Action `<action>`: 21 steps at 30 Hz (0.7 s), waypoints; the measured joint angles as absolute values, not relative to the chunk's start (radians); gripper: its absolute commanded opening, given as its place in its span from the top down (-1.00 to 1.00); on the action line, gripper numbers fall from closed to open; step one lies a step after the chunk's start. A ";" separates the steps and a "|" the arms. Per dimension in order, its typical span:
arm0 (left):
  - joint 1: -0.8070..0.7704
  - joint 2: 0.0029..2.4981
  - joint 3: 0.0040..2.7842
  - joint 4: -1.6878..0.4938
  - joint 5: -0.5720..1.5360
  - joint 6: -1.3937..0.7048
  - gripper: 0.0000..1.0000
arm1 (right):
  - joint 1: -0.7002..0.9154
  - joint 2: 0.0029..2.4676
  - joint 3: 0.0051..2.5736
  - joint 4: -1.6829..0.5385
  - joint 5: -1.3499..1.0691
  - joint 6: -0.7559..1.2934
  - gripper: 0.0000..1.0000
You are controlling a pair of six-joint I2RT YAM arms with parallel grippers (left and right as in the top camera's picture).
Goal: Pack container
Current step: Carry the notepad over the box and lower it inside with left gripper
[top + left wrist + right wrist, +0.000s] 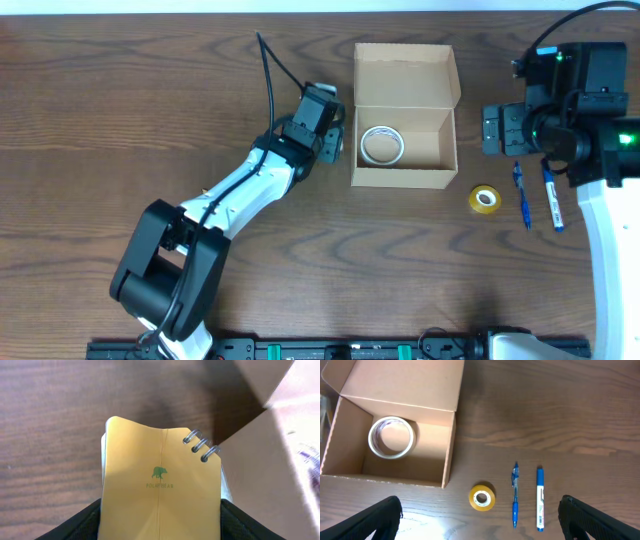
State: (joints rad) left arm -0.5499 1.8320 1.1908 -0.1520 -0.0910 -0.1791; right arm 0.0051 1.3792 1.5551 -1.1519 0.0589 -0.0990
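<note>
**A snag or a slip is possible**

The left tool [335, 140] grips a small yellow spiral-bound notebook [160, 480] just beside the left wall of the tan cardboard box [428, 140], which stands open on the dark wooden surface [120, 100] between both tools. The right tool [500, 130] hangs open, empty. The cover looks bowed — it may buckle and slip, or catch the wall and push the box.
</note>
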 measured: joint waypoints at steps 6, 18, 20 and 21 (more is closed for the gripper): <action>-0.550 1.832 1.203 -0.158 -0.094 -0.175 -0.34 | 0.005 1.379 1.555 -1.152 0.059 -0.099 -0.99; -0.550 1.831 1.261 -0.194 -0.097 -0.152 -0.29 | 0.005 1.379 1.555 -1.155 0.059 -0.099 -0.98; -0.550 1.831 1.290 -0.229 -0.098 -0.149 -0.32 | 0.005 1.379 1.555 -1.155 0.059 -0.099 -0.99; -0.550 1.831 1.313 -0.254 -0.098 -0.144 -0.32 | 0.005 1.379 1.555 -1.155 0.059 -0.099 -0.99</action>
